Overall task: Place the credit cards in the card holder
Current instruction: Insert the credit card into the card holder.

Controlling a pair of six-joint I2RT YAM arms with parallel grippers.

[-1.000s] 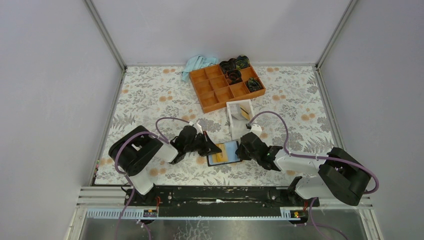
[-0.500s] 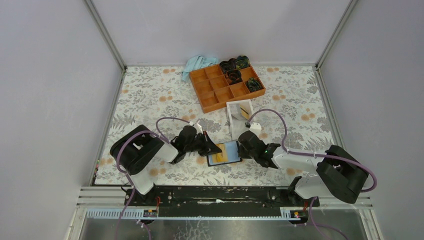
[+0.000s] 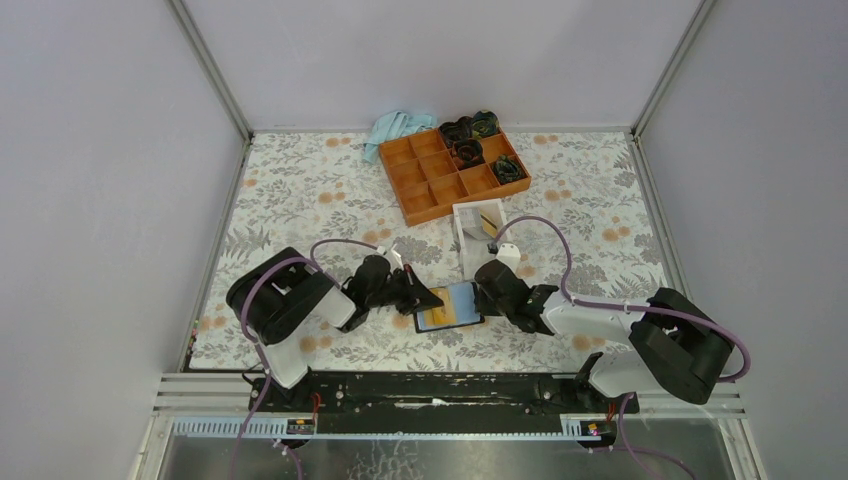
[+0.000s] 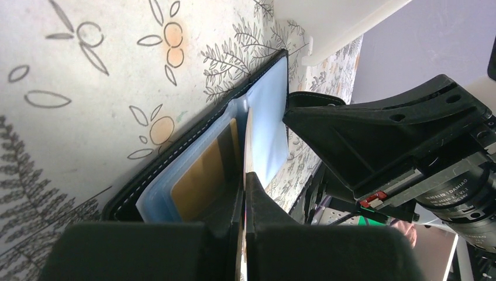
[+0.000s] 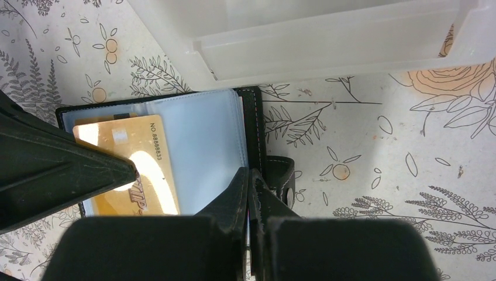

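Two pincers meet over the open card holder (image 3: 462, 298), which lies flat close to the near edge of the desk (image 3: 300, 200), about midway along it. Its light-blue lining faces up and its snap tab (image 5: 282, 181) sticks out on the right side.

The left gripper (image 3: 418, 297) comes in from the left. Its jaws are pressed nearly together on a gold credit card (image 5: 143, 170), pinching it by one end. In the left wrist view the card appears edge-on, as a thin line running from the fingertips toward the fold of the holder. In the right wrist view the card's face lies over the left half of the lining, with a printed number along one side. A gold face also shows in the left pocket in the left wrist view. I cannot tell whether that is the same card or a second one.

The right gripper (image 3: 482, 300) comes in from the right. Its jaws are closed to a hairline on the right-hand edge of the card holder, beside the tab.

A white box (image 3: 468, 240) stands just beyond the holder. An orange tray (image 3: 428, 192) sits farther back, toward the far edge and right of centre, with dark bundles (image 3: 468, 152) in its far compartments. A blue cloth (image 3: 392, 128) lies at the far edge, touching the tray's left corner.
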